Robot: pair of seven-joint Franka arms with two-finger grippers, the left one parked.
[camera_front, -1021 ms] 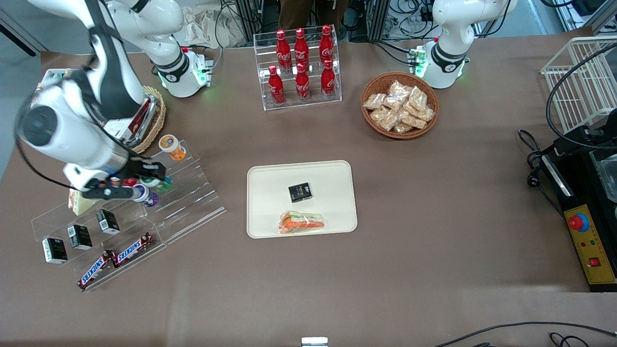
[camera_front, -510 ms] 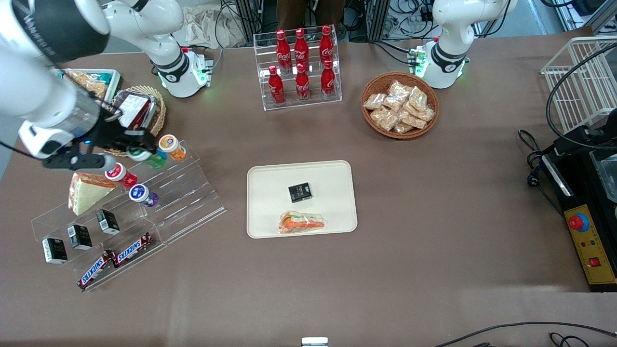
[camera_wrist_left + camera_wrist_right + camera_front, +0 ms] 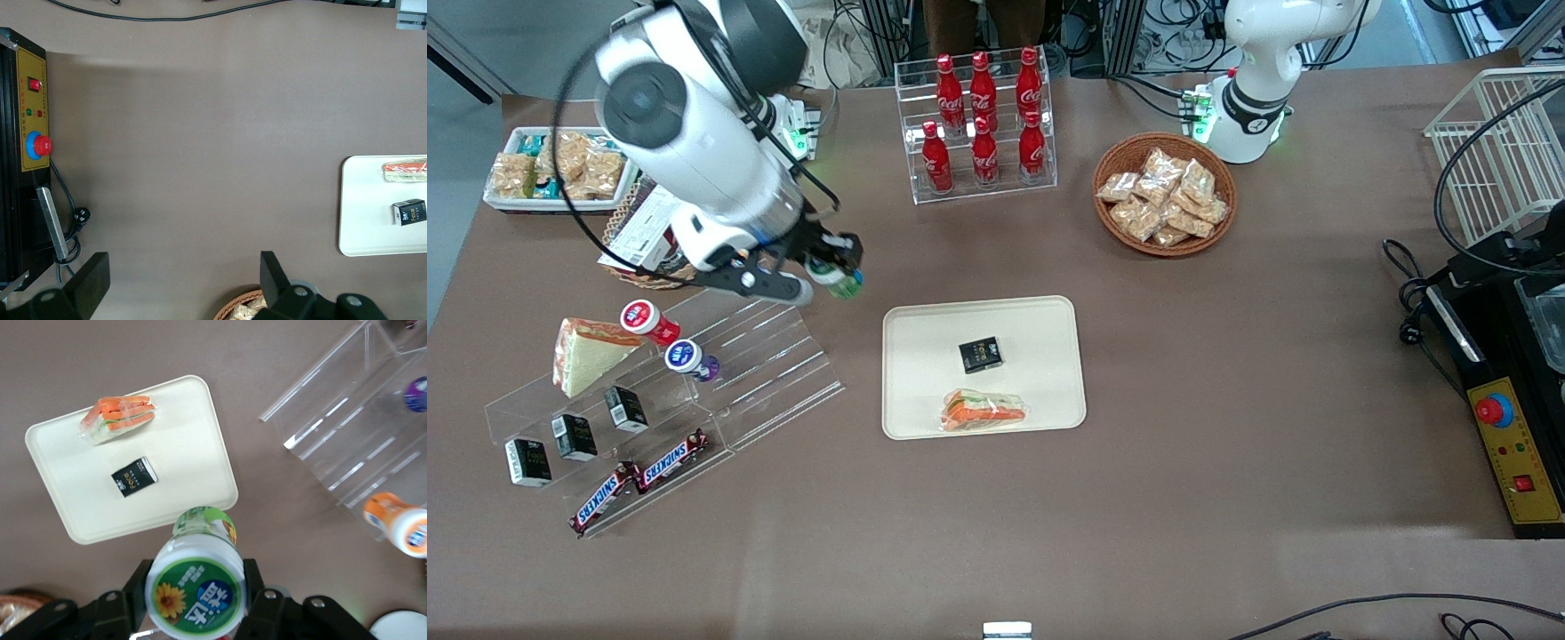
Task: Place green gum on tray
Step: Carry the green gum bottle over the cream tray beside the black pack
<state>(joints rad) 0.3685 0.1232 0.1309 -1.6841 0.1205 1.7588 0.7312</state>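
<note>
My right gripper point(image 3: 831, 271) is shut on the green gum point(image 3: 838, 281), a small green bottle with a white lid and green label, and holds it in the air between the clear stepped stand and the tray. The wrist view shows the gum's lid point(image 3: 195, 595) between my fingers point(image 3: 253, 585). The tray point(image 3: 911, 331) is cream, flat and rectangular, near the table's middle; it also shows in the right wrist view point(image 3: 187, 433). On it lie a small black box point(image 3: 980, 354) and a wrapped sandwich point(image 3: 984, 411).
The clear stepped stand point(image 3: 774, 356) holds a red-lidded bottle point(image 3: 647, 321), a purple-lidded bottle point(image 3: 688, 358), a sandwich wedge point(image 3: 583, 352), black boxes and Snickers bars. An orange-lidded bottle point(image 3: 399, 525) shows on it too. A cola rack point(image 3: 980, 124) and a snack basket point(image 3: 1165, 194) stand farther back.
My gripper has lifted the green gum off the stand and carried it toward the tray. The arm now hides the orange-lidded bottle in the front view.
</note>
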